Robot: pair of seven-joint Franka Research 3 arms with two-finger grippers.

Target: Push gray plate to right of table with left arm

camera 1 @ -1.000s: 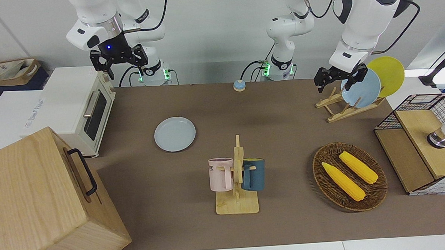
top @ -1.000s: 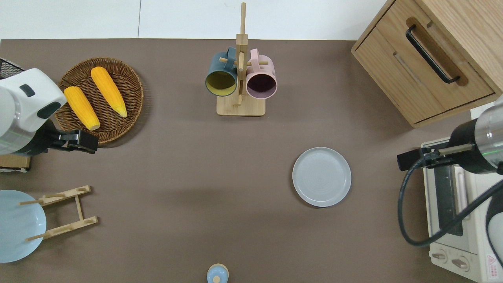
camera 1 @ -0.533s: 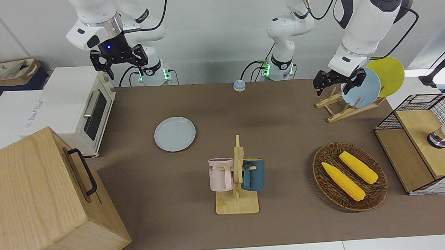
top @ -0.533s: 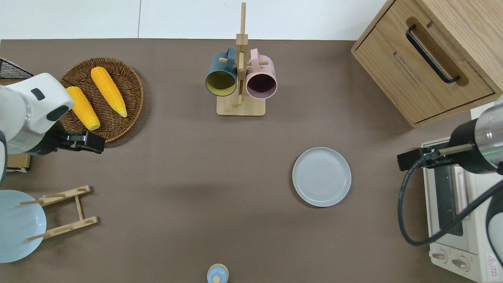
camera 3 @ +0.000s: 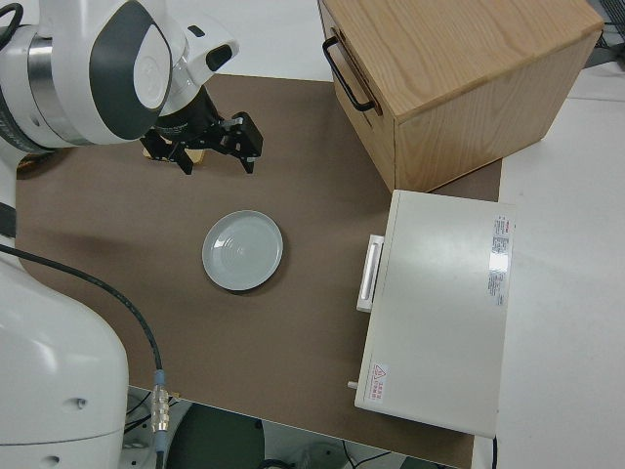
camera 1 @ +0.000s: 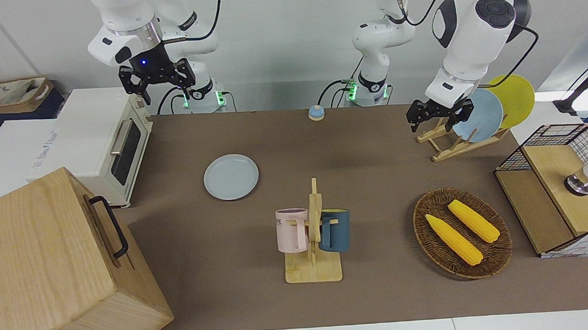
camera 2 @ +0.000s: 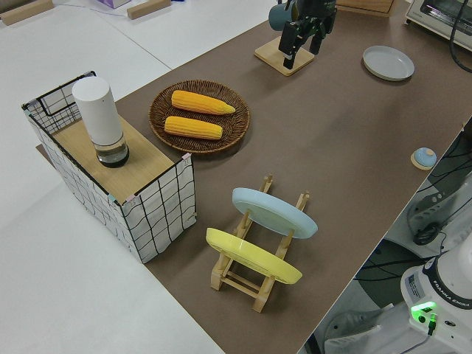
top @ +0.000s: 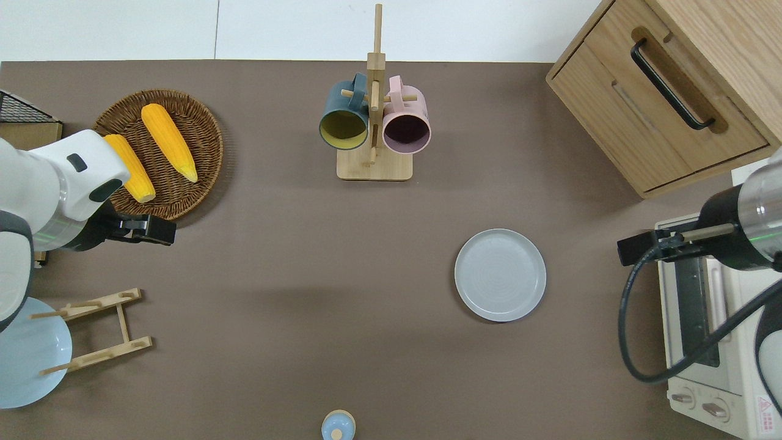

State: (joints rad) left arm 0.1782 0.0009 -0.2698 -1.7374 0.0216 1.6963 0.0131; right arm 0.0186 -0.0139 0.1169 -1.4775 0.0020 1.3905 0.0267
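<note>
The gray plate [camera 1: 231, 176] lies flat on the brown table [camera 1: 379, 290], toward the right arm's end; it also shows in the overhead view [top: 500, 275] and in the right side view [camera 3: 242, 250]. My left gripper [camera 1: 436, 119] is open and empty, up in the air. In the overhead view it [top: 160, 231] is over bare table at the edge of the wicker basket [top: 183, 183], a long way from the plate. My right gripper [camera 1: 157, 81] is parked, open and empty.
A mug rack [camera 1: 313, 233] with a pink and a blue mug stands mid-table. The basket holds two corn cobs [camera 1: 461, 233]. A plate rack [camera 1: 452, 145] holds a blue and a yellow plate. A toaster oven [camera 1: 109, 143], wooden cabinet [camera 1: 55, 264], bell [camera 1: 315, 113] and wire basket [camera 1: 558, 188] stand around.
My left arm has come down a little, keeping its gripper near the plate rack. The gray plate and the right arm have not moved.
</note>
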